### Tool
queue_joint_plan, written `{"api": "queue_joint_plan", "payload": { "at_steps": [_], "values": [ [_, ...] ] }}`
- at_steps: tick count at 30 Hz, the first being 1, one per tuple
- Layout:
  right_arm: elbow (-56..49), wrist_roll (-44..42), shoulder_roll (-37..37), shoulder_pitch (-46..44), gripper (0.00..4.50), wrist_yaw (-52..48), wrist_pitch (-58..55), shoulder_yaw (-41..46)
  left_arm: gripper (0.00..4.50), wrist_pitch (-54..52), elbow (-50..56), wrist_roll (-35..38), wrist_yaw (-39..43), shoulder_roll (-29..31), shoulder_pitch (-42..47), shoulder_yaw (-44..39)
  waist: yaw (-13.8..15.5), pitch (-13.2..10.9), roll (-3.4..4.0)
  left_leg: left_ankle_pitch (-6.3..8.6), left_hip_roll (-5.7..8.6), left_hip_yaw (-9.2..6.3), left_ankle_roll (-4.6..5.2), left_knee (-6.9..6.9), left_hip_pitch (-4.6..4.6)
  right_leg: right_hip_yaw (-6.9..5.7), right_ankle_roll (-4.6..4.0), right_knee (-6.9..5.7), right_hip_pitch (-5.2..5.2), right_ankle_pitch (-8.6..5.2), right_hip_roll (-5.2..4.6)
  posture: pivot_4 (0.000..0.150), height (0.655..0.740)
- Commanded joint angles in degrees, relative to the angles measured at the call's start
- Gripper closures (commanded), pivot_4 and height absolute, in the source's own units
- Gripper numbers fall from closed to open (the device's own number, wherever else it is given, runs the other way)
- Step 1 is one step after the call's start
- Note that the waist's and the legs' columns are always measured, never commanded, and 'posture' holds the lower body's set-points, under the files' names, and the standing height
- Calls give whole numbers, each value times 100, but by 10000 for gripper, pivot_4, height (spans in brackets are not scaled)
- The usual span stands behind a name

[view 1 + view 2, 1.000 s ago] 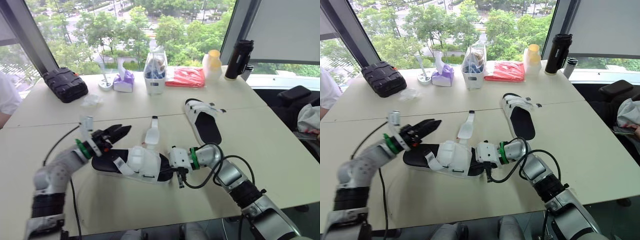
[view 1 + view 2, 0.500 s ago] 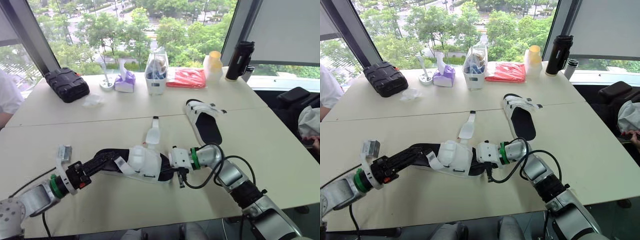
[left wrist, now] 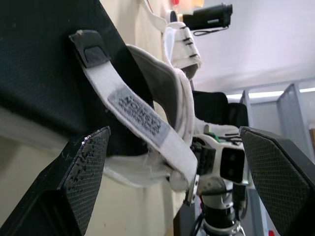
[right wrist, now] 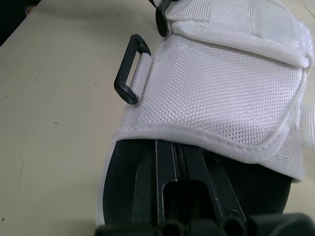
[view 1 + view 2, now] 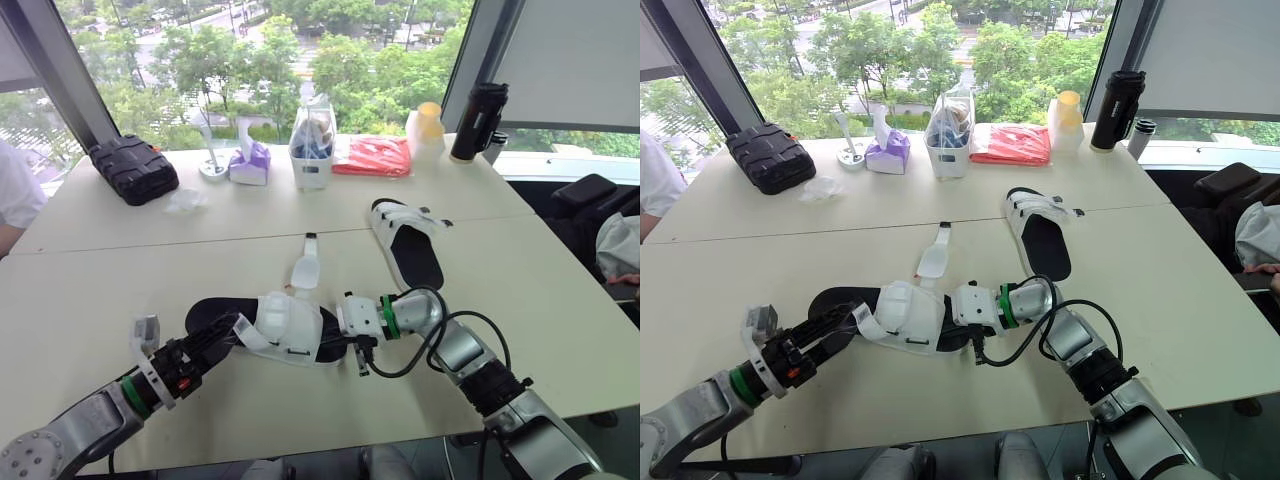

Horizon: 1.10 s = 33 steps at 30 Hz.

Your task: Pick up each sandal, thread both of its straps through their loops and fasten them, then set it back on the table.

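Entering from 7 o'clock, the left arm wears silver-grey shells, a green ring at the wrist and a pale camera block above it. The left gripper has two black fingers faced with finely stippled pads. From 5 o'clock, the right arm pairs grey shells with a black band, a second green ring and a white wrist housing, with a black cable looping over it; the right gripper shows slim black fingers with slotted backs.
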<state>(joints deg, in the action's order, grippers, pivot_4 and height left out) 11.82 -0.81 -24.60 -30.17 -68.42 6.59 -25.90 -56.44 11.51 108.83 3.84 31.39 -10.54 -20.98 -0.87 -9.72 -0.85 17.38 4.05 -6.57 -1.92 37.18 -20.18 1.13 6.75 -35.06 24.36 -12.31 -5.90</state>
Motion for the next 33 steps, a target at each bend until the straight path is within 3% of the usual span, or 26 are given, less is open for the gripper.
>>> {"api": "queue_joint_plan", "payload": {
  "at_steps": [1,15,18,25,33],
  "values": [
    [192,310,-64,151,45000,-115,-96,-305,1448,151,-106,47,-49,-83,86,110,6,0,1,0,0,0,0,0,0,0,0,0,0,0,0,1500,7400],
    [154,334,-68,198,45000,-79,-105,-311,1448,409,-370,-206,-376,-557,511,510,20,44,11,0,2,-1,0,1,8,0,0,1,-12,0,0,1500,7400],
    [160,346,-61,192,45000,-82,-103,-301,9920,438,-439,-264,-393,-613,618,526,19,52,19,0,3,-1,0,1,11,0,0,2,-16,-1,0,1500,7400],
    [179,370,-55,176,45000,-79,-84,-313,44346,482,-734,-550,-327,-729,945,458,17,52,18,-1,5,-1,-1,1,5,-1,0,3,-9,-1,1,1500,7400],
    [218,399,-46,157,45000,-67,-51,-326,44346,198,-525,-785,553,-392,1112,289,13,51,17,0,5,-2,0,0,3,-2,0,7,-9,-1,1,1500,7400]
  ]
}}
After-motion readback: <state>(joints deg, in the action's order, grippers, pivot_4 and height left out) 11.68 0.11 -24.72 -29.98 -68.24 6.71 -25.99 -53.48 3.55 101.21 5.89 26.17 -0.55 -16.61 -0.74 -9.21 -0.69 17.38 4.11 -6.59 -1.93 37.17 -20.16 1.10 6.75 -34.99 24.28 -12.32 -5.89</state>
